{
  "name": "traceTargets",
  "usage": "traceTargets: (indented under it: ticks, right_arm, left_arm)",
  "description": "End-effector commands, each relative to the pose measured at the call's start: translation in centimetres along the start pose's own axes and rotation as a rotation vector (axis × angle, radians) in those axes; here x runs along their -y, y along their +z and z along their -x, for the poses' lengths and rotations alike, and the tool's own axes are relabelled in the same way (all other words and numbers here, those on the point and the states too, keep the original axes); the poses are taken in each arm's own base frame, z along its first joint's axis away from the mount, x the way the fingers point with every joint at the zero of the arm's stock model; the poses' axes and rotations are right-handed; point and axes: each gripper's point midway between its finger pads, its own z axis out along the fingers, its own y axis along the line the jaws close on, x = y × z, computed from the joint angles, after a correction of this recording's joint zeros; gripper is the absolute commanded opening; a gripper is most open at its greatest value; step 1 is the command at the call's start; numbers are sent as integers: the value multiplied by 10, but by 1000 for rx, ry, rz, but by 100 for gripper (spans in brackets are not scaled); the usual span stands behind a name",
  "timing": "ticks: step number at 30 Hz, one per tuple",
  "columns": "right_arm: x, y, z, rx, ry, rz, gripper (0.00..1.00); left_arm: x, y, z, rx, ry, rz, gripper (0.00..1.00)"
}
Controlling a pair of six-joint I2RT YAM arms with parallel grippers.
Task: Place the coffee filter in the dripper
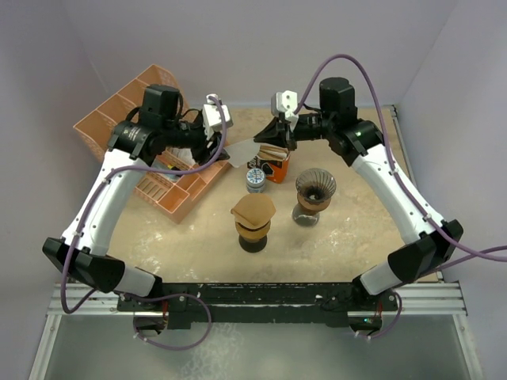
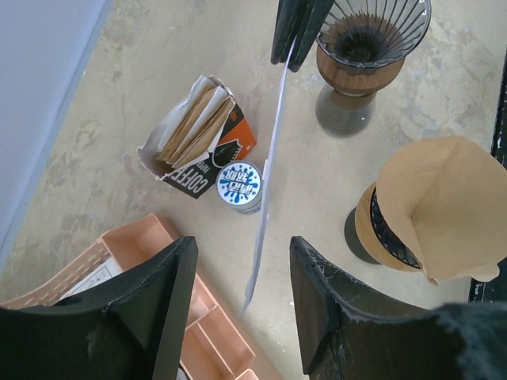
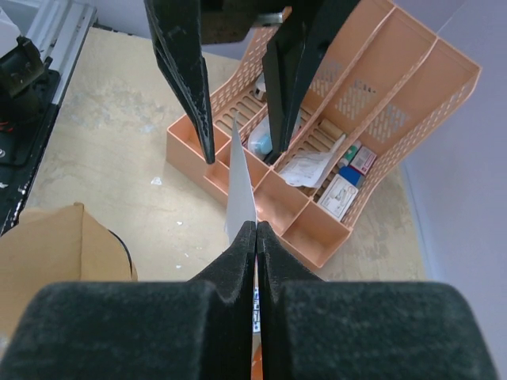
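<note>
A white coffee filter (image 1: 240, 153) hangs edge-on above the table between my two grippers. My right gripper (image 3: 256, 229) is shut on its near end (image 3: 240, 186). My left gripper (image 2: 242, 277) is open, its fingers (image 3: 184, 75) standing on either side of the filter's (image 2: 268, 190) free tip without touching it. In the top view the left gripper (image 1: 215, 142) and right gripper (image 1: 268, 138) face each other. The empty dark ribbed dripper (image 1: 315, 186) on its wooden collar (image 2: 368, 39) stands to the right, below the right arm.
A second dripper (image 1: 253, 215) holding a brown filter (image 2: 432, 206) stands at table centre. An open box of brown filters (image 2: 202, 138) and a small tin (image 2: 239, 184) sit below the held filter. A peach desk organizer (image 1: 131, 119) fills the far left.
</note>
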Motion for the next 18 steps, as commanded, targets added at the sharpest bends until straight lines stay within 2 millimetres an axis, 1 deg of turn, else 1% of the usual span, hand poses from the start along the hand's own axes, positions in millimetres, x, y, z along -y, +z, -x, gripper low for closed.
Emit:
traceTargets:
  ticks: [1, 5, 11, 13, 15, 17, 18]
  right_arm:
    - [-3, -9, 29, 57, -91, -8, 0]
    - [-3, -9, 29, 58, -96, -4, 0]
    - [-3, -7, 26, 57, -94, 4, 0]
    - [-3, -7, 26, 55, -94, 2, 0]
    - [-3, -7, 26, 58, -91, 4, 0]
    - [-4, -7, 28, 67, -80, 4, 1]
    - [-5, -7, 32, 84, -82, 10, 6]
  left_arm:
    - [6, 6, 11, 57, -1, -52, 48]
    - [7, 8, 10, 58, -1, -56, 40]
    - [7, 9, 12, 70, -9, -63, 21]
    - [8, 9, 12, 72, -10, -65, 13]
    - [10, 6, 13, 76, -3, -63, 1]
    - [13, 1, 17, 87, 12, -58, 0]
    - [15, -1, 17, 91, 21, -55, 0]
